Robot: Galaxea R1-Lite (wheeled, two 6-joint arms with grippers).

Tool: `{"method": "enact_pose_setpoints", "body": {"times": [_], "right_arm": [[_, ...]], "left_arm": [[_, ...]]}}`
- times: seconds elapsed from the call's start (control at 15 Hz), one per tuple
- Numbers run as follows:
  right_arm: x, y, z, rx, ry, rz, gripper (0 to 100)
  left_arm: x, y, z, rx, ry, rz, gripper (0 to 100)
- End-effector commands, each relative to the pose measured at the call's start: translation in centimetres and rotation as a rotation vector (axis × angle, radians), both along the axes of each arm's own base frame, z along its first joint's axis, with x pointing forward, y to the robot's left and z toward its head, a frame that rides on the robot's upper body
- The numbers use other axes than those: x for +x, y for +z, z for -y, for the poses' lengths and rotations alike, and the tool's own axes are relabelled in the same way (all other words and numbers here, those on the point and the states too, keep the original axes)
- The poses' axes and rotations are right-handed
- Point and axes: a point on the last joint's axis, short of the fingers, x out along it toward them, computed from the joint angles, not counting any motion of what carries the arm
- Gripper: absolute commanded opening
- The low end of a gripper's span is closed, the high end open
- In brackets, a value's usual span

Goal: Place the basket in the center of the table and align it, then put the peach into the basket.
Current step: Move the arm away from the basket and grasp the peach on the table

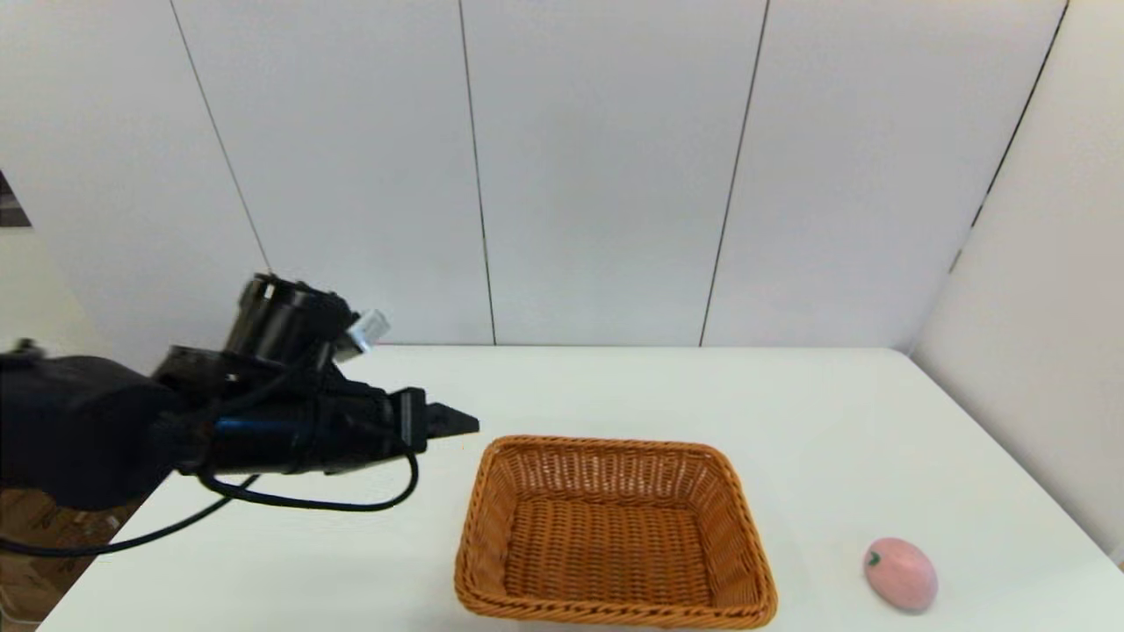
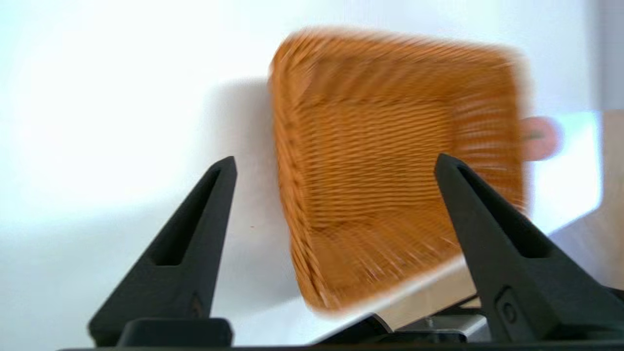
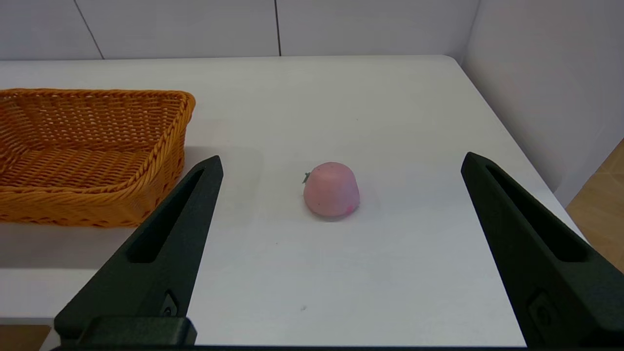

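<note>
Black and bulky, the left arm fills the near left of the head view, reaching in above the table [image 1: 615,386] with a cable looping under it. Its left gripper [image 1: 457,421] hangs in the air just beside the far left corner of the basket [image 1: 615,531], not touching it. From the left wrist, the two fingers [image 2: 195,234] stand wide apart with nothing between them; the basket [image 2: 390,170] lies beyond them, blurred.

An orange-brown wicker basket sits flat on the white table, near the front edge and roughly midway across. Nothing lies inside it.

To the basket's right, apart from it, the pink peach [image 1: 900,573] rests on the table near the front right corner, its green stem mark turned toward the basket.

From the right wrist, the right gripper [image 3: 341,165] is held well above the near edge of the table, its fingers [image 3: 165,234] spread wide and holding nothing. The peach [image 3: 331,189] lies ahead between them, well clear of both, with the basket [image 3: 87,156] off to one side.
</note>
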Motion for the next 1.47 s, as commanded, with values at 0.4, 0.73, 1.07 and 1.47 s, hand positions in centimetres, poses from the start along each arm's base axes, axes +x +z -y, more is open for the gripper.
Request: {"method": "enact_pose_setpoints", "body": {"times": [0.4,0.73,1.07,1.47], "right_arm": [[0.0,0.0,0.0,-0.003,-0.001,-0.001,100],[0.0,0.0,0.0,0.000,0.000,0.001,100],[0.0,0.0,0.0,0.000,0.000,0.001,100],[-0.1,0.8,0.0,-0.019,0.006,-0.003,100]], "left_arm": [[-23.6,12.8,-11.0,0.157,0.351,0.738,100],[-28.1,7.6,-11.6,0.307,0.563,0.793,100],[-30.0,-2.3,-11.5,0.337,0.577,0.785,100],[-27.7,-6.9,-11.4,0.375,0.531,0.875,100]]}}
